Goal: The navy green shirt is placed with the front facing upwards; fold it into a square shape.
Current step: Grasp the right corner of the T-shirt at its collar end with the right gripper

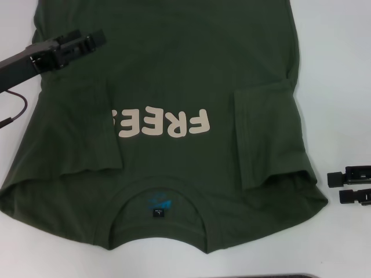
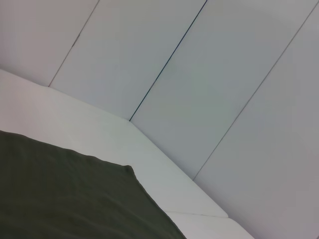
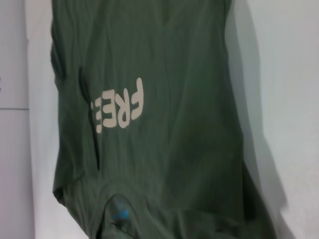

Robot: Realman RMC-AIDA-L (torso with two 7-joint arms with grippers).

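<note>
Between both grippers lies the navy green shirt (image 1: 168, 87); neither's jaws grip it.

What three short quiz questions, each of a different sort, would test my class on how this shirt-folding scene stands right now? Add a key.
1. True or false: both sleeves of the navy green shirt are folded in over its body.
2. Multiple choice: where is the left gripper? A) over the shirt's far left part B) at the collar C) off the table
3. Fill in: the folded left sleeve covers part of the cream ____ on the chest.

Key
1. True; the right sleeve lies folded in too.
2. A; the right gripper sits apart, beside the shirt's right shoulder.
3. Lettering; only "FREE" reads.
</note>
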